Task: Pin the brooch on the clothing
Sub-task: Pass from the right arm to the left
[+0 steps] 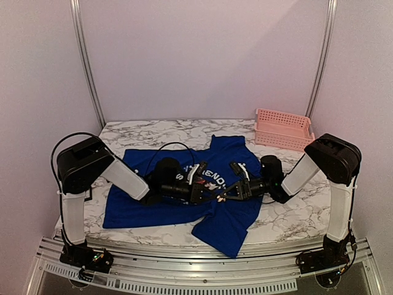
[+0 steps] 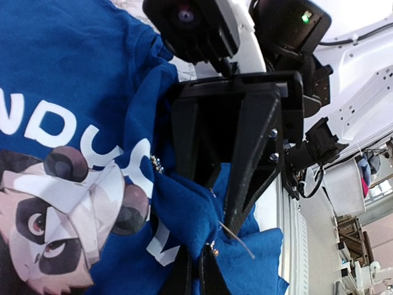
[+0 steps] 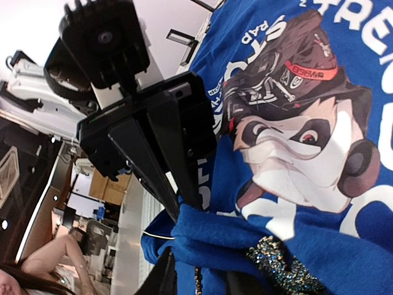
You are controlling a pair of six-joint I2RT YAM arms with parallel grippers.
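We see the brooch (image 3: pixel 279 265) on a raised T-shirt (image 1: pixel 228 215) fold mid-frame; left gripper (image 2: pixel 198 270) pinches that fold, right gripper's (image 3: pixel 199 279) state unclear; fastening looks unfinished.

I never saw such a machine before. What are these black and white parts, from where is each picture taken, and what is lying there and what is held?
These are two robot arms, the left arm and the right arm, bolted at the near edge of a marble table. Each ends in a two-finger pincer. The wide picture comes from a fixed camera above and behind them. The other two come from small cameras on the wrists, so each mostly shows the opposite arm's pincer up close.

A blue T-shirt with a panda print lies on the table, and a pink basket stands at the back right. The left pincer is closed at a raised fold of the shirt. The right pincer meets the same fold, beside a glittering brooch. Whether it grips anything I cannot tell.
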